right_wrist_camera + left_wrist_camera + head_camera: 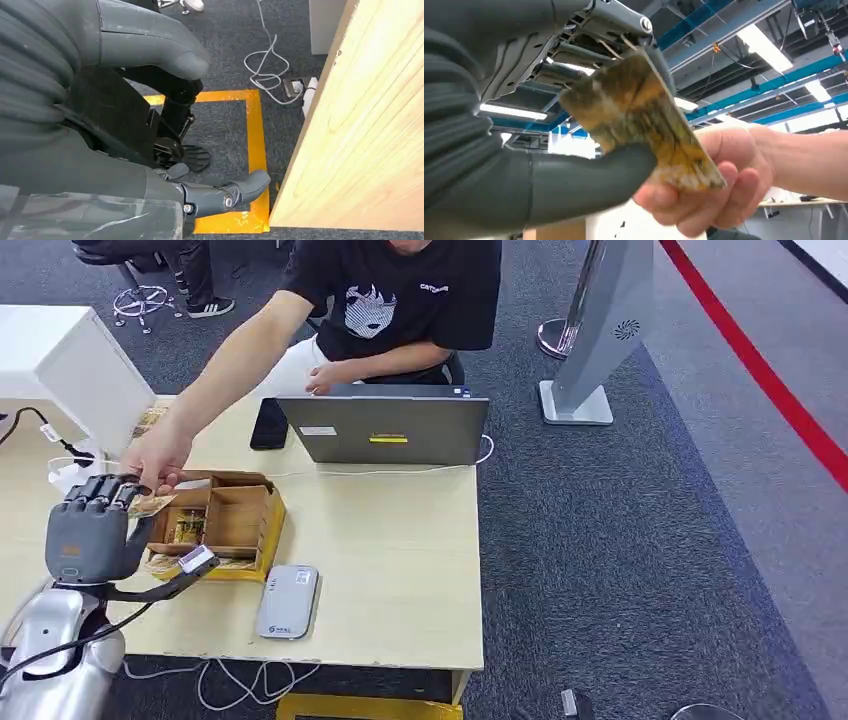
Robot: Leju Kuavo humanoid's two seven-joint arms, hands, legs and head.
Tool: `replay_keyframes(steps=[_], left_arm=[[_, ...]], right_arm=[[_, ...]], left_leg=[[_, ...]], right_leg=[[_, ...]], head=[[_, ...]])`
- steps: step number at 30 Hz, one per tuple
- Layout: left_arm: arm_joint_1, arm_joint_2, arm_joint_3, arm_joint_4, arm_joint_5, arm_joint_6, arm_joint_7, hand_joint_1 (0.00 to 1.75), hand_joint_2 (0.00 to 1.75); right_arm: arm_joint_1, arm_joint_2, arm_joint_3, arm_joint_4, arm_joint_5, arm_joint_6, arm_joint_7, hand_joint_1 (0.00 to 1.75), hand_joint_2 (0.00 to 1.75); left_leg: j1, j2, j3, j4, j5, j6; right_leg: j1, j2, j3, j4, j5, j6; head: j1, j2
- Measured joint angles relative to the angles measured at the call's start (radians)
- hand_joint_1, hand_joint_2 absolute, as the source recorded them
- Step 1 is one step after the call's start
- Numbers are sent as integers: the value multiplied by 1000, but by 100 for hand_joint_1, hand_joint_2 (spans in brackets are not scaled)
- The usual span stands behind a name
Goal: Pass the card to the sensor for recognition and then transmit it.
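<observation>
While the left robot hand (pixel 92 530) is raised at the near left corner of the desk (pixel 400 560), a mottled brown-and-yellow card (pixel 152 505) is pinched between its thumb and its darker fingers. In the left wrist view the card (pixel 644 120) is seen clamped at one end by the thick grey thumb and the fingers (pixel 589 45), and its free end is gripped by a person's hand (pixel 719 185), so that the card is held from both sides at once. From the head view, the person's hand (pixel 158 455) is seen reaching in from the far side, just above the robot hand.

The right robot hand (pixel 150 150) is seen hanging beside the pale wooden side of the desk (pixel 370 130), above dark carpet and a yellow floor marking (pixel 255 150); nothing is held in it, and its fingers are loosely apart.

Just beside the left robot hand, a shallow cardboard box (pixel 225 520) with compartments rests on the desk. Near the front edge, a flat grey sensor device (pixel 288 602) lies to the right of the box, apart from it. Farther back, a black phone (pixel 269 424) and an open grey laptop (pixel 390 430) are placed, and the person in a black T-shirt (pixel 400 295) is seated behind them. A white cable (pixel 380 472) is run across the desk behind the box.
</observation>
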Motion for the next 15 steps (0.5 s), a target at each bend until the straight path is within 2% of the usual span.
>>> replay_keyframes(steps=[12, 15], left_arm=[[-10, -34, -6, -35, 3, -7, 8, 175, 175], [-10, -52, -8, -51, 34, -24, -4, 175, 175]], right_arm=[[1, 0, 0, 0, -3, 0, 0, 0, 175], [1, 0, 0, 0, -4, -3, -1, 0, 175]], left_leg=[[0, 0, 0, 0, 0, 0], [0, 0, 0, 0, 0, 0]], right_leg=[[0, 0, 0, 0, 0, 0], [0, 0, -1, 0, 0, 0]], head=[[0, 0], [0, 0]])
